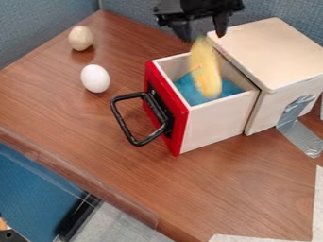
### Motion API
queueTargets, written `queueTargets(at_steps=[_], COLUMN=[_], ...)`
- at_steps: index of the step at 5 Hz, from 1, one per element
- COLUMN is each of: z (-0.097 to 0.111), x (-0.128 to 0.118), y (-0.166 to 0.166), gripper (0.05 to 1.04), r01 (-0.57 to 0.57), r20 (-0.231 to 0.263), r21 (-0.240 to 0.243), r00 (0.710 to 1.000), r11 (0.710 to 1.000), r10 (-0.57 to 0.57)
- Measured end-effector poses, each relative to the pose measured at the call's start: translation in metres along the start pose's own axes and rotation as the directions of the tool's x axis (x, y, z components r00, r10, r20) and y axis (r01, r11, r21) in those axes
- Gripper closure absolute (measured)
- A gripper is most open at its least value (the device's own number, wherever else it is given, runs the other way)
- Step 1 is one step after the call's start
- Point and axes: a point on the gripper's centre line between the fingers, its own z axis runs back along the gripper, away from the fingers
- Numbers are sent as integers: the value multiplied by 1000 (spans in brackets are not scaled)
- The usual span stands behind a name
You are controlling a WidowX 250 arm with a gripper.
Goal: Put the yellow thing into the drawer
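At the top of the view the black gripper point(202, 34) hangs over the back of the drawer, open, its two fingers spread apart. Just below them is the long yellow thing point(206, 68), blurred and roughly upright, its upper end near fingertip height and its lower end over or in the drawer's inside. Whether it touches the drawer's bottom I cannot tell. The drawer point(217, 120) is pulled out, with white walls, a red front, a black handle and a blue bottom.
The pale wooden cabinet point(274, 54) stands right of the drawer, with grey tape point(300, 130) holding it to the brown table point(82, 127). Two egg-shaped things, one white point(95, 78) and one beige point(80, 38), lie left of the drawer. Blue partitions border the back.
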Motion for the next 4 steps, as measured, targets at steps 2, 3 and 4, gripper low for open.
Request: queueTargets(at_steps=[2,3,4], z=[4,34,58], x=[-4,9,9], y=[4,5,23], gripper=[75,80,82], r01=[18,43,184], r20=[-9,19,-15], r21=[-29,-75,-38], r00=[1000,999,983], r11=[999,996,982], r10=[-18,-42,-185])
